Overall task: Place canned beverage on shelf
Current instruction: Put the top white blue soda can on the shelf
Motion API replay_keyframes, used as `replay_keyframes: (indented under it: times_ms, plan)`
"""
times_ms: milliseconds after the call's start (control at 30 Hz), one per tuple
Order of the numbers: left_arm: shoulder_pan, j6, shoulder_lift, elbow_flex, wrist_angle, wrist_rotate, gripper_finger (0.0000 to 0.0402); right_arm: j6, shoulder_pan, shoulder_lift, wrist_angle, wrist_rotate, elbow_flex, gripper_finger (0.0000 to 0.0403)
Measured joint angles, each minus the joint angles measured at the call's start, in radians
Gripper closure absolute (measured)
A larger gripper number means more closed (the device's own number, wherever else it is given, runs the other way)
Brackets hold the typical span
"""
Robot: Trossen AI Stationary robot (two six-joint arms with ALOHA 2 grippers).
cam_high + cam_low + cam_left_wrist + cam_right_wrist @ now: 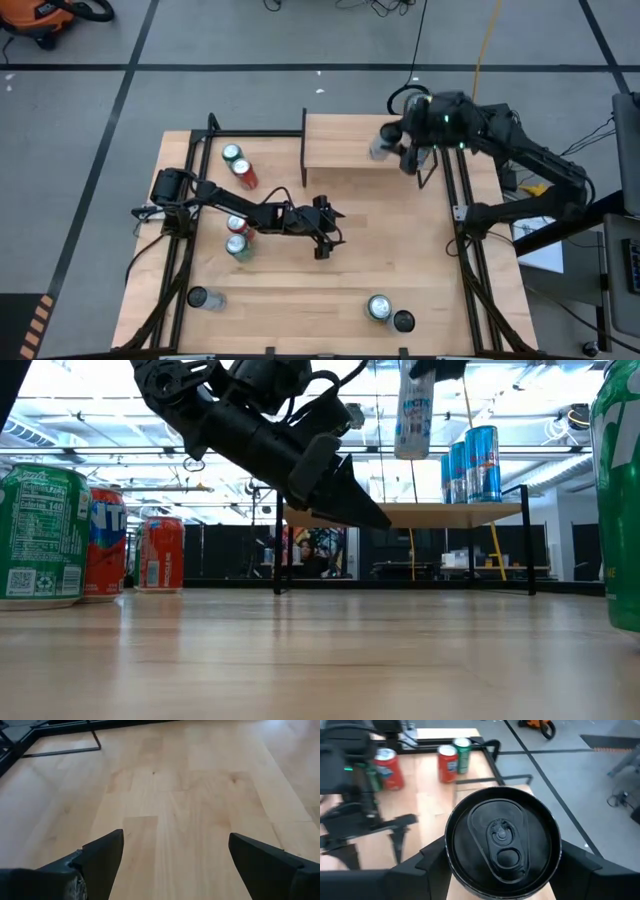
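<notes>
The canned beverage (502,842), a white and blue can with a dark top, hangs over the right end of the shelf (345,140), with my right gripper (392,148) shut on it. In the low view the can (414,415) is upright, well above the shelf's plank (450,512). My left gripper (325,240) hovers open over the middle of the table, slanting down, with only bare wood between its fingers (100,860). My right gripper pinches the can's side wall just below the top rim (452,862), one finger on each side. The fingers (575,865) come slanting down from the table's right. The can stays upright, top up, lifted clear of shelf and table.
A green can (232,154) and a red can (245,177) stand at the far left. Two more (238,236) sit under my left arm. Single cans (205,298) (378,308) (403,321) stand near the front edge. Blue cans (470,463) show by the shelf in the low view.
</notes>
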Motion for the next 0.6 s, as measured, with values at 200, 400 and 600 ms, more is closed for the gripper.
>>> replay_keyframes:
  times_ms: [200,400,600]
  plan:
    - [0.001,0.0,0.0,0.0,0.0,0.0,0.0045,-0.052,-0.228,0.053,0.017,-0.166,0.001,0.0161]
    - [0.004,0.001,0.0,0.0,-0.002,0.0,0.0045,-0.085,-0.364,0.143,0.053,-0.23,0.001,0.0161]
    - [0.004,0.001,0.0,0.0,-0.031,-0.001,0.0045,-0.115,-0.463,0.223,0.065,-0.294,0.001,0.0161]
